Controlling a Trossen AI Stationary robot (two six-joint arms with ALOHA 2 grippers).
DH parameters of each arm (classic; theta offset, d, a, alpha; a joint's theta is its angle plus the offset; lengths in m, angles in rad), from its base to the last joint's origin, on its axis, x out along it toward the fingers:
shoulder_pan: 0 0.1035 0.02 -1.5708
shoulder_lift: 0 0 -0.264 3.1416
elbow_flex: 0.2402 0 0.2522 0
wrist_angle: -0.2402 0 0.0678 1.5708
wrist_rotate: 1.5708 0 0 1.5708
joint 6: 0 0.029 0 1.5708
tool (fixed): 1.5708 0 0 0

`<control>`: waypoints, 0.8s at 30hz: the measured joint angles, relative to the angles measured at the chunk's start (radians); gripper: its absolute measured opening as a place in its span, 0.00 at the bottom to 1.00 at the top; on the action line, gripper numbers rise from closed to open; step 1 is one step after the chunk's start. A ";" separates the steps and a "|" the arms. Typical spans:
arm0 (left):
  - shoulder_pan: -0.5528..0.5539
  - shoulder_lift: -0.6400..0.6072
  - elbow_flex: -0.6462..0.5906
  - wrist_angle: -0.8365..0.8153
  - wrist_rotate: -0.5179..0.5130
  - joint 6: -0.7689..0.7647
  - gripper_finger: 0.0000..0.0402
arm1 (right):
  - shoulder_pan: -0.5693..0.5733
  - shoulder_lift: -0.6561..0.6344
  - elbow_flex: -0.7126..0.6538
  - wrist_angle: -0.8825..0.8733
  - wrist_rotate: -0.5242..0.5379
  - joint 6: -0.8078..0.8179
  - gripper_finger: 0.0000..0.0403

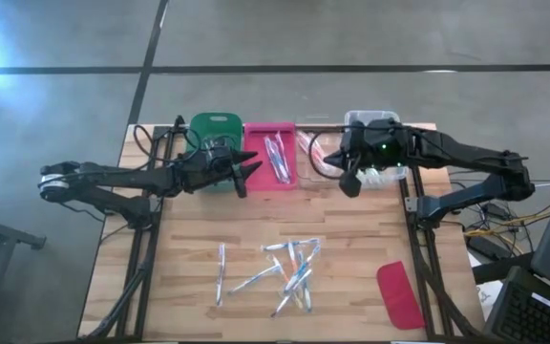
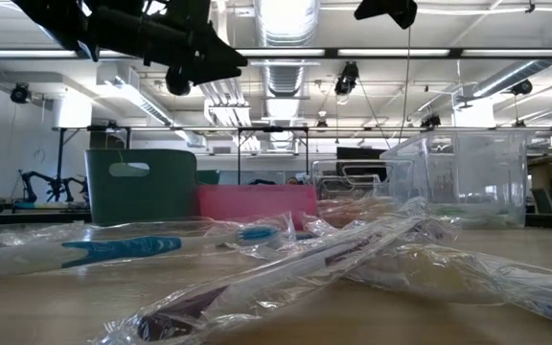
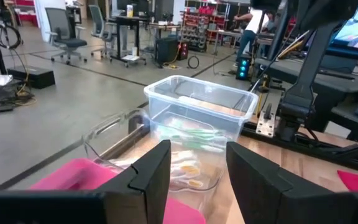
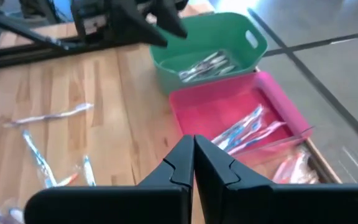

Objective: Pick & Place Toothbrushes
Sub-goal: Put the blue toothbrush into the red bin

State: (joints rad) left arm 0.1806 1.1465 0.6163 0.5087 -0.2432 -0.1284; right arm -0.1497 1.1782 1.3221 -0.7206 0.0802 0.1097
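Note:
Several toothbrushes (image 1: 285, 272) in clear wrappers lie loose on the wooden table's near middle, one apart at the left (image 1: 222, 272); they fill the foreground of the low view (image 2: 257, 254). More lie in the green bin (image 4: 207, 62), the pink bin (image 4: 247, 130) and a clear bin (image 4: 291, 168) at the far edge. My left gripper (image 1: 244, 172) hovers open between the green and pink bins with nothing between its fingers (image 3: 197, 180). My right gripper (image 1: 349, 183) hangs shut and empty in the air by the clear bins (image 4: 193, 163).
A taller clear tub (image 1: 370, 124) stands at the far right of the bin row (image 3: 197, 106). A flat red lid (image 1: 399, 294) lies at the table's near right. Bare wood lies between the bins and the loose pile.

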 joint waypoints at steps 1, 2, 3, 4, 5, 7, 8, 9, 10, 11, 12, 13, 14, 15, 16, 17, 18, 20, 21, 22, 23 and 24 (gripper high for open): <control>0.000 0.000 0.000 0.005 -0.001 0.005 0.40 | 0.005 0.000 -0.008 0.000 0.002 0.000 0.02; 0.000 0.000 0.000 0.013 -0.005 0.015 0.40 | 0.011 0.000 -0.015 0.000 0.002 0.000 0.02; 0.000 -0.001 0.000 0.018 -0.011 0.023 0.40 | 0.019 0.000 -0.022 -0.001 0.002 0.002 0.02; 0.000 -0.001 0.000 0.018 -0.016 0.024 0.40 | 0.029 0.000 -0.027 -0.001 0.002 0.002 0.02; 0.000 -0.001 0.000 0.013 -0.017 0.023 0.40 | 0.039 0.000 -0.032 -0.002 0.001 0.001 0.02; -0.004 -0.001 0.000 -0.008 -0.012 0.021 0.40 | 0.059 -0.001 -0.034 -0.004 -0.002 -0.009 0.02; -0.006 -0.001 0.000 -0.014 0.001 0.021 0.40 | 0.068 -0.003 -0.034 -0.006 -0.004 -0.018 0.02; -0.008 -0.001 0.000 -0.019 0.009 0.021 0.40 | 0.076 -0.006 -0.034 -0.007 -0.005 -0.022 0.02; -0.009 -0.003 0.000 -0.023 0.025 0.021 0.40 | 0.081 -0.010 -0.034 -0.007 -0.005 -0.022 0.02; -0.009 -0.003 0.000 -0.022 0.030 0.021 0.40 | 0.083 -0.015 -0.034 -0.007 -0.006 -0.017 0.02; -0.008 -0.004 0.000 -0.017 0.036 0.021 0.40 | 0.087 -0.020 -0.034 -0.008 -0.005 -0.007 0.02; -0.008 -0.005 0.002 -0.012 0.037 0.023 0.40 | 0.087 -0.025 -0.034 -0.014 -0.005 0.001 0.02; -0.008 -0.005 0.006 -0.011 0.038 0.024 0.40 | 0.087 -0.030 -0.034 -0.032 -0.005 0.006 0.02; -0.008 -0.006 0.010 -0.011 0.039 0.024 0.40 | 0.087 -0.035 -0.034 -0.062 -0.005 0.010 0.02; -0.008 -0.006 0.011 -0.012 0.041 0.024 0.40 | 0.087 -0.040 -0.034 -0.094 -0.005 0.012 0.02; -0.008 -0.006 0.012 -0.012 0.042 0.025 0.40 | 0.087 -0.045 -0.034 -0.129 -0.003 0.014 0.02; -0.008 -0.006 0.012 -0.014 0.042 0.026 0.40 | 0.087 -0.049 -0.034 -0.165 0.001 0.015 0.02; -0.008 -0.006 0.012 -0.014 0.042 0.024 0.40 | 0.087 -0.060 -0.039 -0.202 0.007 0.030 0.02; -0.008 -0.006 0.012 -0.014 0.043 0.025 0.40 | 0.087 -0.067 -0.047 -0.205 0.010 0.044 0.02; -0.008 -0.006 0.013 -0.018 0.046 0.028 0.40 | 0.087 -0.076 -0.059 -0.204 0.012 0.054 0.02; -0.008 -0.006 0.014 -0.031 0.055 0.035 0.40 | 0.087 -0.084 -0.072 -0.203 0.017 0.063 0.02; -0.008 -0.006 0.014 -0.047 0.069 0.047 0.40 | 0.087 -0.094 -0.086 -0.203 0.019 0.067 0.02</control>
State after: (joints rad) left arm 0.1726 1.1400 0.6300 0.4616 -0.1740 -0.0817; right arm -0.0628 1.0844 1.2357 -0.9232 0.0993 0.1770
